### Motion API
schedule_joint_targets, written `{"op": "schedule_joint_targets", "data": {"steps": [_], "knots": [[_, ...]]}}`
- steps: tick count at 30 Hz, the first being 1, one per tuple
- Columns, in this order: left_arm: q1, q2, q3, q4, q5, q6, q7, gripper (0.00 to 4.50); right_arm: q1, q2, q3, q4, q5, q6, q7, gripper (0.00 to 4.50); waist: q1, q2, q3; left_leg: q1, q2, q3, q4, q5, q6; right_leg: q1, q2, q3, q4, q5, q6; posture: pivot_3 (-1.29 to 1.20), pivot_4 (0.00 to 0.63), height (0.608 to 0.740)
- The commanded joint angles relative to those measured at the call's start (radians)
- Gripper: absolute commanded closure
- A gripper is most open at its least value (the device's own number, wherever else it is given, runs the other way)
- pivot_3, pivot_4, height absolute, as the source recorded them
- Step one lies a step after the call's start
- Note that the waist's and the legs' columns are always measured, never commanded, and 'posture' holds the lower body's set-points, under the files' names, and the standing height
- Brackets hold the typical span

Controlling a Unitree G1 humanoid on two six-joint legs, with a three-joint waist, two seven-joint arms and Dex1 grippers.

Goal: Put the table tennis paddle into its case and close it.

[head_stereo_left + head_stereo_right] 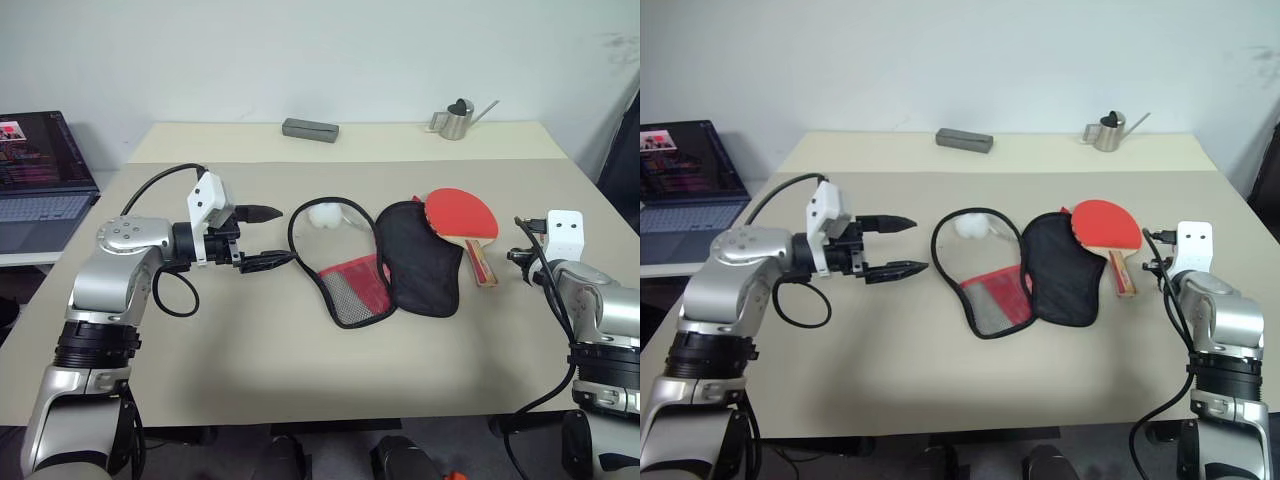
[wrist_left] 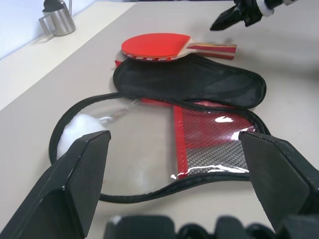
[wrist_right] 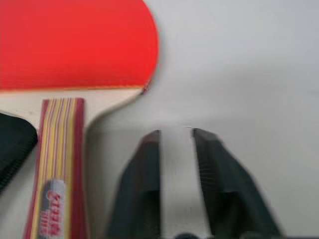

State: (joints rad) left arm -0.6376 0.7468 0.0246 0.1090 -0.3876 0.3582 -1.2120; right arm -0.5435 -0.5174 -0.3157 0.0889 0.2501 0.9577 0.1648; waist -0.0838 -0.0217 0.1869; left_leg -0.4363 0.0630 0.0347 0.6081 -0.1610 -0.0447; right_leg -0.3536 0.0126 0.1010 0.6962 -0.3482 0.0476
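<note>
From the head views, the case (image 1: 385, 262) lies open in the middle of the table (image 1: 250, 350). Its see-through half is on the left, with a black edge and a red mesh pocket. Its black half is folded out to the right. A small white ball (image 1: 325, 216) sits inside the see-through half, at the far end. The table tennis paddle (image 1: 463, 222) lies on the table just right of the case. Its red round part rests on the edge of the black half, and its handle points toward the near side. The left gripper (image 1: 893, 245) hovers left of the case with its two fingers spread wide, holding nothing. The right arm is at the right edge, near the paddle handle. At the far side sit a grey box (image 1: 310, 129) and a small metal watering can (image 1: 458, 119). A laptop (image 1: 40, 180) stands off to the left.

In the left wrist view, the wide black fingers (image 2: 75, 184) frame the open case, with the paddle beyond it.

In the right wrist view, the right gripper (image 3: 176, 164) has a narrow gap between its fingers and nothing in it. It hangs over bare table just right of the paddle handle.

What could go wrong? The right gripper is beside the handle, not around it, so closing now would likely grab air. The gap also looks too small for the handle. The ball could get in the way of the paddle going in. A push on the soft case could make it slide.
</note>
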Motion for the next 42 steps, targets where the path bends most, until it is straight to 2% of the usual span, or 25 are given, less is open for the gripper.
{"op": "schedule_joint_targets", "data": {"steps": [1,5,10,28,34,39,42], "knots": [[-0.020,0.011,0.001,-0.038,-0.011,-0.005,-0.019,0.00,-0.051,0.005,-0.043,-0.052,0.046,0.013,0.014,2.75,-0.001,0.000,0.000,0.000,0.000,0.000,0.000,0.000,0.000,0.000,0.000,0.000,0.000,0.000,0.000,0.00,0.150,0.740],[-0.031,0.017,-0.009,-0.034,-0.005,-0.008,-0.045,0.00,-0.089,0.014,-0.071,-0.081,0.110,0.081,0.034,2.75,0.001,0.000,0.000,0.000,0.000,0.000,0.000,0.000,0.000,0.000,0.000,0.000,0.000,0.000,0.000,0.00,0.150,0.740],[-0.053,0.013,-0.026,-0.028,-0.002,-0.016,-0.072,0.00,-0.087,-0.023,-0.023,-0.102,0.135,0.157,0.089,2.75,0.004,0.000,0.000,0.000,0.000,0.000,0.000,0.000,0.000,0.000,0.000,-0.001,-0.001,0.000,0.000,0.00,0.150,0.740],[-0.136,0.000,-0.081,-0.025,-0.007,-0.021,-0.174,0.00,-0.096,-0.046,0.172,0.071,0.043,0.025,0.203,2.75,0.002,0.000,0.000,0.000,0.000,0.000,0.000,0.000,0.000,0.000,0.000,-0.001,-0.001,0.000,0.000,0.00,0.150,0.740],[-0.140,-0.007,-0.086,-0.016,-0.001,-0.032,-0.175,0.00,-0.107,-0.043,0.213,0.133,0.010,-0.011,0.233,2.75,-0.001,0.000,0.000,0.000,0.000,0.000,0.000,0.000,0.000,0.001,0.001,-0.001,-0.001,0.000,0.000,0.00,0.150,0.740],[-0.141,-0.005,-0.084,-0.016,-0.001,-0.033,-0.174,0.00,-0.097,-0.037,0.209,0.101,0.027,0.034,0.257,2.75,-0.001,0.000,0.000,0.000,0.000,-0.001,0.000,0.000,0.000,0.000,0.001,0.000,-0.001,0.000,0.000,0.00,0.150,0.740],[-0.141,-0.005,-0.083,-0.011,0.002,-0.037,-0.173,0.00,-0.101,-0.030,0.198,0.121,0.015,0.021,0.244,2.17,-0.001,0.000,0.000,0.000,0.001,-0.001,0.000,0.000,0.000,0.000,0.001,-0.001,-0.001,0.000,0.000,0.00,0.150,0.740]]}}
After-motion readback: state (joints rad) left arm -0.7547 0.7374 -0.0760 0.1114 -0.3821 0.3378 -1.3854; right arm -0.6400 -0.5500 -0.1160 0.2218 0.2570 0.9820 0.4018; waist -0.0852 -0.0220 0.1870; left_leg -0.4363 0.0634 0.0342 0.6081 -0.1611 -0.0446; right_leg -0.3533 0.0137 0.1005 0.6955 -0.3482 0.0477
